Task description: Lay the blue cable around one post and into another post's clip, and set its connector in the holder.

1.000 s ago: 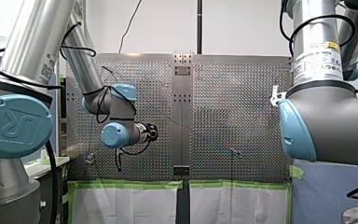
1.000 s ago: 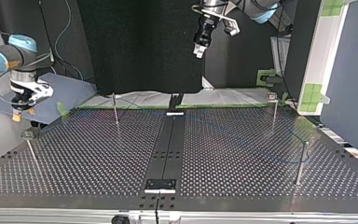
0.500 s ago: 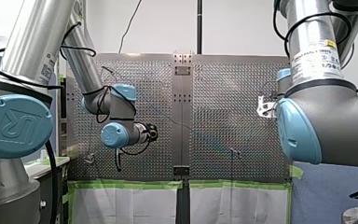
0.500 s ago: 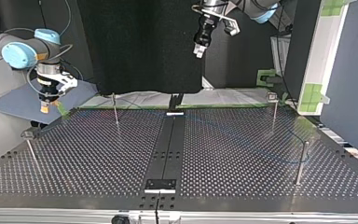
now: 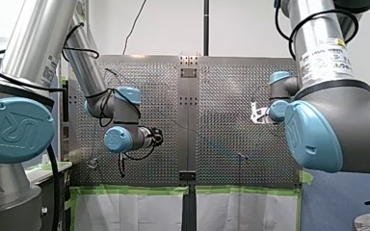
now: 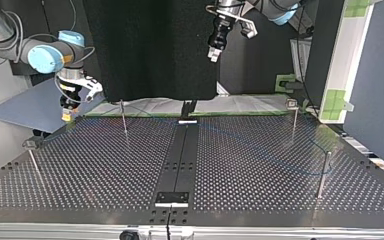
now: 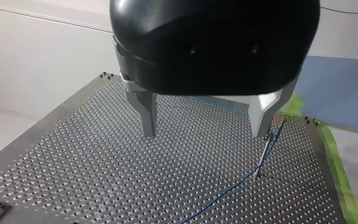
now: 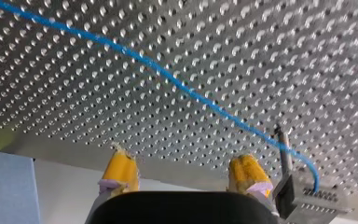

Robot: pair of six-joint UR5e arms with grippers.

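The thin blue cable [image 8: 168,77] lies on the perforated metal table [image 6: 95,175], ahead of my right gripper [image 8: 182,156] and apart from it. None of it passes between the fingers. In the right wrist view it slants across the holes to a slim metal post [image 8: 283,142] just beside one yellow pad [image 8: 248,172]. There it curves past the post and reaches a grey ribbed block [image 8: 310,201] on that post's near end. In the left wrist view the cable crosses the table well below my left gripper [image 7: 205,133] and meets a thin upright rod [image 7: 262,158] ahead of one metal finger [image 7: 263,109].

My right gripper's yellow pads stand wide apart with nothing between them, and they touch nothing. My left gripper's metal fingers are likewise spread wide and hold nothing.

In the top view my right gripper hangs over the table's far edge at the view's left. My left gripper hangs high above the far side near the middle.

There is one cable and two grippers. In the top view four upright posts [image 6: 123,120] stand on the table, two of them topped by a small clip [image 6: 292,103].
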